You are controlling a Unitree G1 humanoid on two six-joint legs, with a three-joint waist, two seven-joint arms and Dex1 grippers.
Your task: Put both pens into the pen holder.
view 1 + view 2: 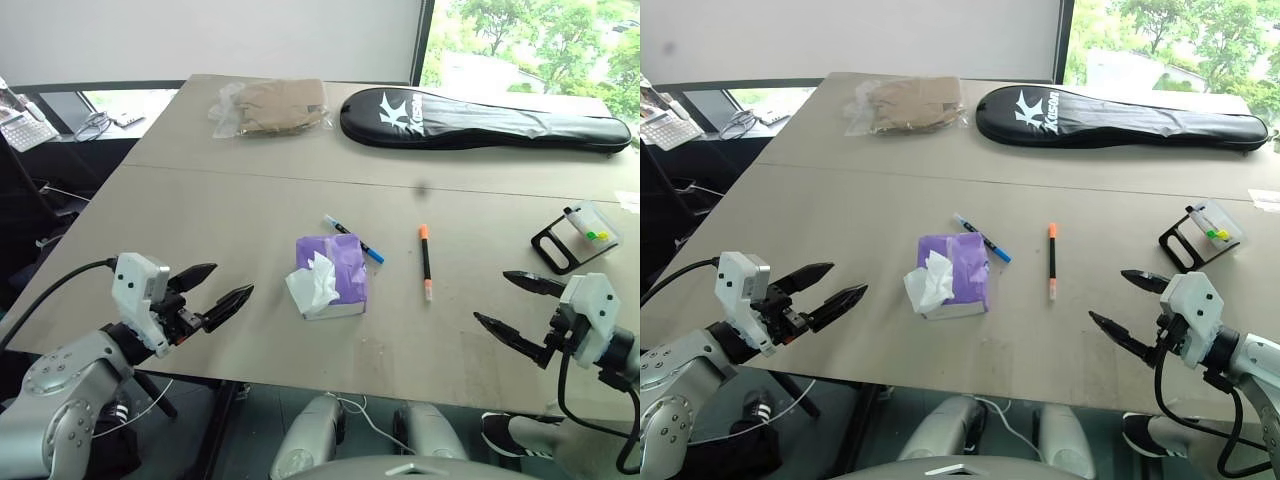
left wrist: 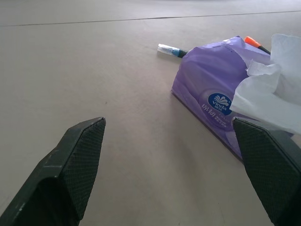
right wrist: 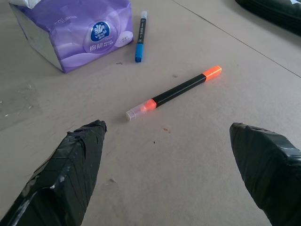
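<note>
Both pincers wide, empty: left pincer (image 1: pixel 222 287), right pincer (image 1: pixel 512 303). Orange pen (image 1: pixel 425 262), blue pen (image 1: pixel 355 239) on bench (image 1: pixel 220 210); holder (image 1: pixel 578 236) apart.

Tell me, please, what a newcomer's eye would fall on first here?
Probably the purple tissue box at the table's middle, a white tissue spilling out, with the blue pen just behind it and the orange pen to its right. Next, the long black racket bag along the far edge.

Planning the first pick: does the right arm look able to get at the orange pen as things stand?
Probably yes. The right gripper has its jaws open, and bare table lies between it and the orange pen; the tissue box sits off to the pen's other side.
</note>
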